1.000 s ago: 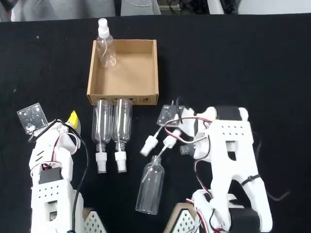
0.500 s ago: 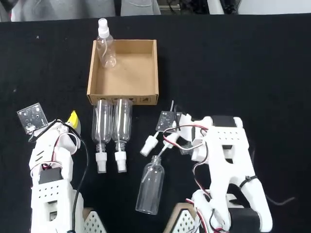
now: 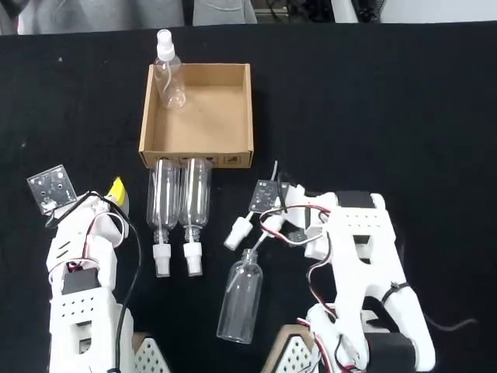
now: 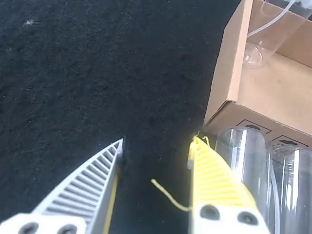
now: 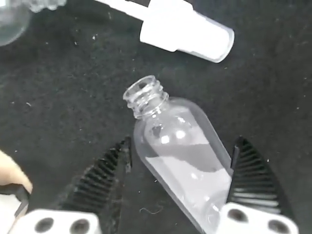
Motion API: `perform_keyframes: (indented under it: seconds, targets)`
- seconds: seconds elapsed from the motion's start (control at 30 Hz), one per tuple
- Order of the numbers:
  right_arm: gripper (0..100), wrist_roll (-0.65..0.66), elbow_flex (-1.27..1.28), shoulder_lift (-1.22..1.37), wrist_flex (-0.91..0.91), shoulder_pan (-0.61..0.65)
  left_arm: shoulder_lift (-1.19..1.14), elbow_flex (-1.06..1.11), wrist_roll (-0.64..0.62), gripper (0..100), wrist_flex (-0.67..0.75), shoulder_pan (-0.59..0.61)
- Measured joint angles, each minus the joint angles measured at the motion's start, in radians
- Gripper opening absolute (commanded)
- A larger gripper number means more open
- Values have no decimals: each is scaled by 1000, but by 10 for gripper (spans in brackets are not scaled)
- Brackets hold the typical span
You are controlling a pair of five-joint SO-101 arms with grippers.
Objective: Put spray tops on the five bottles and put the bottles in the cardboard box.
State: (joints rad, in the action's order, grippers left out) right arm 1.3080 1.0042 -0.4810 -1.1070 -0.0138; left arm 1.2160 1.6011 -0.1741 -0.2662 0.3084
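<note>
R gripper [image 5: 184, 146] is wide open, fingers either side of an open-neck bottle [image 5: 187, 161] that lies on the black table [image 3: 404, 101]. Neither finger seems to touch it, but that's hard to be sure of. A loose spray top [image 5: 185, 31] lies just past its neck.

In the high view a second spray top [image 3: 239, 231] lies just beside that one. An uncapped bottle [image 3: 241, 299] lies near the R arm [image 3: 361, 264], neck pointing toward the tops.

Two capped bottles [image 3: 165, 203] lie side by side, touching, w/ bases right up against the front wall of the cardboard box [image 3: 198, 159].

A fifth bottle [image 3: 168, 81], capped, sits in the box's far left corner, w/ its top sticking out past the rim.

L gripper [image 4: 157, 144] is open w/ nothing in it, over bare table just beside the box's front corner and the capped bottles' bases.
</note>
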Motion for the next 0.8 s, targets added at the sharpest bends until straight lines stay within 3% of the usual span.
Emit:
perform_keyframes:
  seconds: [0.23,0.4,0.8]
  targets:
    - [171,-11,0,0,0,0,0,0,0,211,0,0]
    - [155,-32,0,0,0,0,0,0,0,211,0,0]
    - [152,-324,0,0,0,0,0,0,0,211,0,0]
